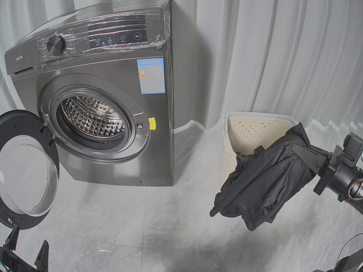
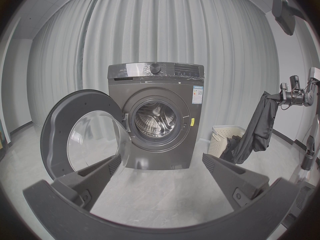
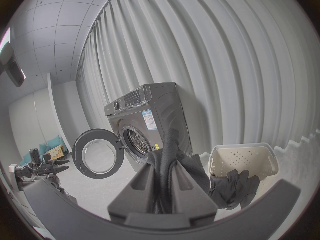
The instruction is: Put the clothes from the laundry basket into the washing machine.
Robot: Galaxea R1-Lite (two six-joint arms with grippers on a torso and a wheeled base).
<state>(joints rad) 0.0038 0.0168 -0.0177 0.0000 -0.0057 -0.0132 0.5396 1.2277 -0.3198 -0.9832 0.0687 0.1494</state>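
Head view: right hand (image 1: 300, 150) clamped on dark grey crumpled fabric garment (image 1: 261, 186), held high, apparently to clear the cream perforated plastic laundry basket (image 1: 261, 115) beneath. Grey front-loading washing machine (image 1: 159, 140), door wide open to receive, stands well apart. Left hand (image 1: 26, 246) spread, empty.

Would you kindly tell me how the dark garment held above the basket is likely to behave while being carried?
Probably floppy: the dark garment hangs in limp folds from the right claw. It may swing and trail, since its lower end reaches the laundry basket. It seems light: one pinch lifts most of it.
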